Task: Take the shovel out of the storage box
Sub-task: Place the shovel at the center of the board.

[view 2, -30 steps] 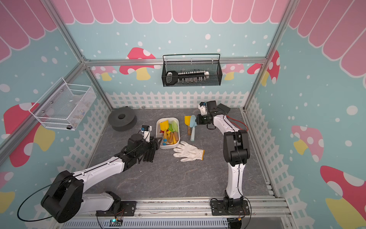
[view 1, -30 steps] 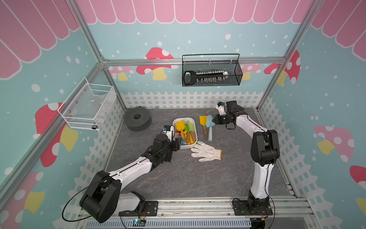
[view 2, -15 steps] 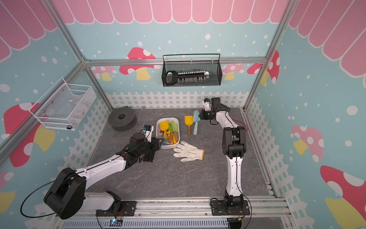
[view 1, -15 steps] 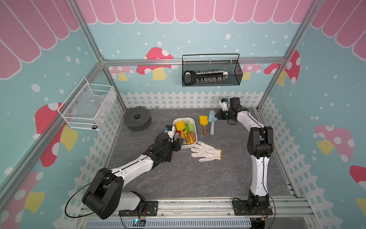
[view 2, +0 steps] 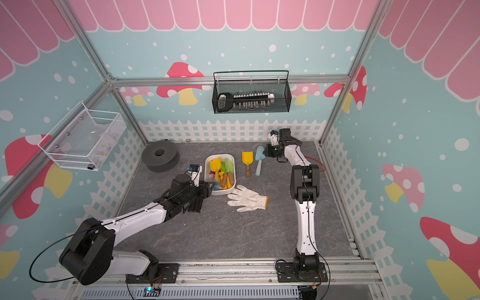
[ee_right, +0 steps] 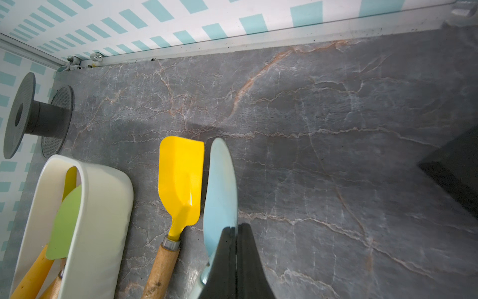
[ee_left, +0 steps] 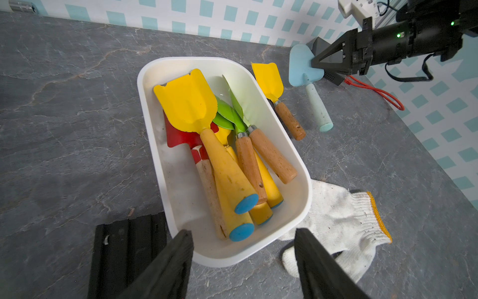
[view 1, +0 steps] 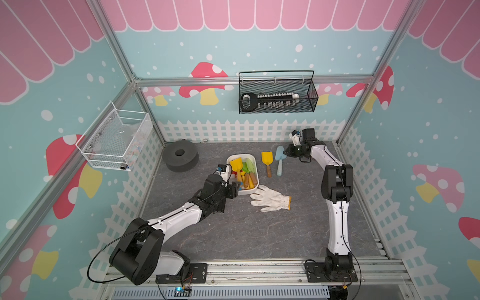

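The white storage box (view 1: 240, 155) (ee_left: 181, 59) stands mid-table and holds several toy shovels: a big yellow one (ee_left: 186, 101) on top, a red one (ee_left: 178, 137) beneath it and green ones (ee_left: 225, 114). My left gripper (view 1: 235, 188) (ee_left: 243, 232) hovers open at the box's near end, just short of the handle ends. To the right of the box, a yellow wooden-handled shovel (view 1: 267, 162) (ee_right: 181, 181) and a light blue shovel (view 1: 280, 158) (ee_right: 219, 186) lie on the table. My right gripper (view 1: 285, 153) (ee_right: 235, 226) is shut, with its tips pinching the edge of the blue blade.
A white work glove (view 1: 271, 198) lies by the box's near right corner. A grey spool (view 1: 180, 158) sits at the back left. On the walls hang a black mesh basket (view 1: 276, 96) and a white wire basket (view 1: 114, 140). A red cable (ee_left: 375, 90) trails behind the right arm.
My right arm has drawn its elbow back toward the rear wall, its shut tips staying at the blue shovel's blade, and the blue shovel has shifted slightly right. My left gripper has barely moved.
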